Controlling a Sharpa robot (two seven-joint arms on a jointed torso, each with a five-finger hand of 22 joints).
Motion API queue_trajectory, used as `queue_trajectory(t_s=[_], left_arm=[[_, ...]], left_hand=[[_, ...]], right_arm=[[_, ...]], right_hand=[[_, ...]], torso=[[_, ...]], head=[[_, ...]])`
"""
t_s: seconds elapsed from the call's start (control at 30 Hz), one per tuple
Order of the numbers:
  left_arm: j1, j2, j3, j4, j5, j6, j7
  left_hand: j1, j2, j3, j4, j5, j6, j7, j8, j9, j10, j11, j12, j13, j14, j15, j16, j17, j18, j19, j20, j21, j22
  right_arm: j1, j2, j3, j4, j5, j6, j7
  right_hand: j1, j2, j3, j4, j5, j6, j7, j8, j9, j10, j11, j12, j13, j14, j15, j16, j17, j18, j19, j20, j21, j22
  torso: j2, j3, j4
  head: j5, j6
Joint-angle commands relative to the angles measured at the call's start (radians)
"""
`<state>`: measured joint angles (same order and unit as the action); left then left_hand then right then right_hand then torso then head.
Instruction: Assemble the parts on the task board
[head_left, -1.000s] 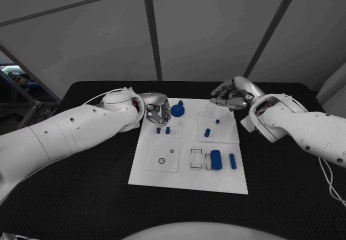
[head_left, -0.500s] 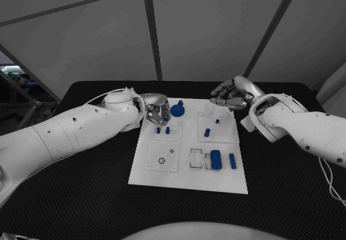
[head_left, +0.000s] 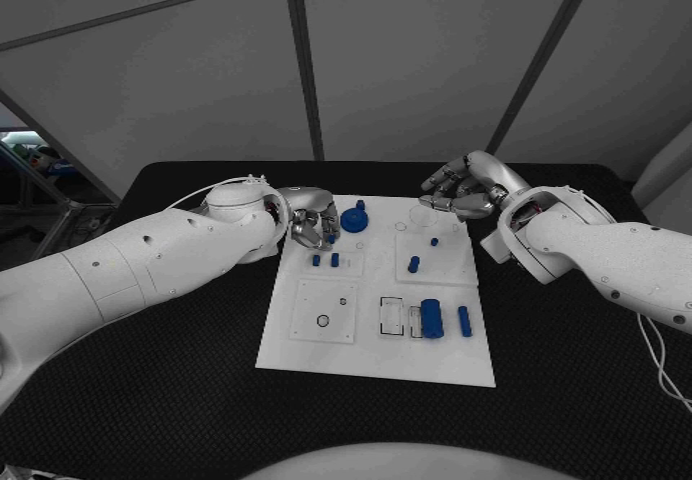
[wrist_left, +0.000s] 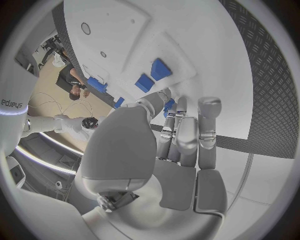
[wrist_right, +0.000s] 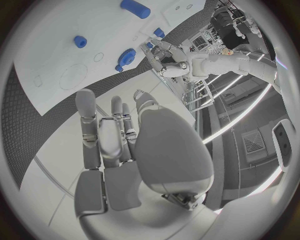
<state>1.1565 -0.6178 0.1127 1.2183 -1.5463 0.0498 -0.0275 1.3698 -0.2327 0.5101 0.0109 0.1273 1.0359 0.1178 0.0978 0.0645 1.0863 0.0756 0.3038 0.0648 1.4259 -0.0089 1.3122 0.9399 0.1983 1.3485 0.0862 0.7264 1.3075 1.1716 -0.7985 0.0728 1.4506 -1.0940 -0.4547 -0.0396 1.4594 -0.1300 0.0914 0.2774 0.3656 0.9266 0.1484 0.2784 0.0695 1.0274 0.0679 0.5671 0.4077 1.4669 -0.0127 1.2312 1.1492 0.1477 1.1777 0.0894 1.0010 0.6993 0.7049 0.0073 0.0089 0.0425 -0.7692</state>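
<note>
Two hands hover over the far end of the task board (head_left: 310, 345), which lies in the middle of the black table (head_left: 144, 400). Left hand (head_left: 309, 222) sits at the board's far left corner, fingers curled downward; the head view does not settle whether anything is pinched, and in the left wrist view the fingers (wrist_left: 187, 135) look loosely bent with a small blue peg visible between them, so I cannot tell its grasp for certain. Right hand (head_left: 464, 190) hangs just beyond the far right corner, fingers loosely apart and holding nothing.

Parts: round blue knob (head_left: 355, 219) stands just beside the left hand, on its inner side, clearly nearer to it than to the right hand. Two small blue pegs (head_left: 326, 260) stand just nearer the robot. Long blue cylinder (head_left: 431, 319) lies in the board's near right part, long axis running toward the robot, well apart from both hands.

Judgement: left hand is better placed for the knob; reach is short and sideways.
</note>
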Motion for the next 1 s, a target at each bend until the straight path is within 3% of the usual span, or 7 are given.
queue_trajectory(t_s=[0.03,0.37,0.6,0.73,0.83,0.97,1.0], left_arm=[[0.001,-0.003,0.000,0.001,-0.007,0.009,-0.006],[0.001,-0.012,0.000,0.001,-0.007,0.006,-0.012],[0.001,-0.032,0.001,0.002,-0.007,-0.012,-0.011],[0.004,-0.059,0.004,-0.006,-0.002,-0.058,0.013],[0.005,-0.080,0.011,-0.006,0.038,-0.095,0.038],[0.008,-0.118,0.020,0.001,0.149,-0.157,0.082],[0.010,-0.130,0.021,0.004,0.199,-0.172,0.095]], left_hand=[[-0.013,0.000,-0.008,-0.003,-0.004,-0.015,0.001,-0.011,-0.001,-0.010,0.003,-0.011,0.000,-0.002,0.008,-0.003,-0.002,-0.059,-0.002,0.008,-0.003,0.052],[-0.014,-0.001,-0.019,-0.006,-0.004,-0.042,-0.001,-0.030,-0.001,-0.023,0.009,-0.028,0.000,-0.011,0.013,-0.012,-0.029,-0.057,-0.005,0.013,-0.013,0.052],[-0.012,0.000,-0.020,-0.007,-0.004,-0.042,0.001,-0.031,0.000,-0.028,0.011,-0.032,0.000,-0.015,0.014,-0.017,-0.041,-0.055,-0.008,0.014,-0.027,0.049],[0.002,0.015,-0.009,-0.014,-0.002,-0.015,0.004,-0.020,0.005,-0.027,0.013,-0.038,0.001,-0.030,0.016,-0.036,-0.080,-0.049,-0.020,0.017,-0.065,0.040],[0.003,0.018,-0.003,-0.016,-0.003,0.006,0.008,-0.013,0.007,-0.015,0.010,-0.036,0.002,-0.043,0.013,-0.055,-0.119,-0.041,-0.033,0.016,-0.106,0.030],[-0.002,0.015,-0.003,-0.017,-0.004,0.029,0.014,-0.006,0.007,0.004,0.005,-0.032,0.004,-0.069,0.010,-0.095,-0.188,-0.030,-0.058,0.014,-0.179,0.011],[-0.004,0.014,-0.004,-0.018,-0.004,0.035,0.015,-0.004,0.007,0.014,0.002,-0.027,0.005,-0.092,0.008,-0.129,-0.249,-0.030,-0.059,0.013,-0.181,0.010]], right_arm=[[0.001,-0.001,0.001,0.002,-0.003,-0.005,0.007],[0.001,-0.001,0.001,0.001,-0.003,0.001,0.000],[0.001,-0.005,0.001,-0.006,-0.043,0.046,-0.024],[0.001,-0.017,0.001,-0.002,-0.151,0.102,-0.048],[0.001,-0.026,0.000,0.007,-0.240,0.134,-0.067],[0.001,-0.038,0.000,0.016,-0.370,0.175,-0.100],[0.001,-0.041,0.000,0.019,-0.403,0.185,-0.110]], right_hand=[[-0.004,-0.011,0.004,0.000,0.004,0.002,0.003,-0.004,-0.001,0.004,0.001,-0.008,-0.006,-0.005,0.002,-0.007,-0.003,0.014,-0.006,0.005,-0.006,-0.004],[-0.008,-0.013,0.008,-0.001,0.004,-0.008,0.011,-0.008,-0.002,-0.020,0.011,-0.052,-0.045,-0.006,0.010,-0.012,-0.004,0.015,-0.007,0.010,-0.015,-0.013],[0.011,-0.007,0.025,-0.016,-0.006,-0.012,0.021,-0.008,-0.001,-0.050,0.025,-0.125,-0.108,0.001,0.021,0.001,0.014,0.013,0.005,0.019,-0.008,-0.001],[0.067,0.001,0.068,-0.053,-0.063,0.021,0.011,-0.009,-0.001,-0.010,0.018,-0.182,-0.163,0.040,0.013,0.092,0.115,-0.015,0.095,0.013,0.117,0.166],[0.085,-0.006,0.102,-0.067,-0.142,0.039,0.002,-0.031,-0.004,0.017,0.010,-0.222,-0.198,0.050,0.009,0.124,0.148,-0.028,0.130,0.009,0.176,0.244],[0.080,-0.020,0.127,-0.072,-0.155,0.057,-0.005,-0.051,-0.004,0.035,0.009,-0.255,-0.228,0.049,0.008,0.120,0.138,-0.034,0.142,0.009,0.208,0.284],[0.077,-0.026,0.132,-0.073,-0.156,0.061,-0.006,-0.057,-0.004,0.038,0.007,-0.262,-0.235,0.048,0.007,0.121,0.138,-0.035,0.143,0.010,0.213,0.290]], torso=[[0.000,0.0000,-0.0001],[-0.001,0.0000,0.0003],[0.000,-0.0004,-0.0005],[-0.001,-0.0022,0.0014],[-0.001,0.0004,-0.0016],[0.000,-0.0011,-0.0017],[0.000,-0.0011,-0.0009]], head=[[0.000,0.000],[-0.001,-0.001],[-0.001,0.001],[-0.004,0.005],[-0.005,0.010],[-0.026,0.015],[-0.031,0.015]])
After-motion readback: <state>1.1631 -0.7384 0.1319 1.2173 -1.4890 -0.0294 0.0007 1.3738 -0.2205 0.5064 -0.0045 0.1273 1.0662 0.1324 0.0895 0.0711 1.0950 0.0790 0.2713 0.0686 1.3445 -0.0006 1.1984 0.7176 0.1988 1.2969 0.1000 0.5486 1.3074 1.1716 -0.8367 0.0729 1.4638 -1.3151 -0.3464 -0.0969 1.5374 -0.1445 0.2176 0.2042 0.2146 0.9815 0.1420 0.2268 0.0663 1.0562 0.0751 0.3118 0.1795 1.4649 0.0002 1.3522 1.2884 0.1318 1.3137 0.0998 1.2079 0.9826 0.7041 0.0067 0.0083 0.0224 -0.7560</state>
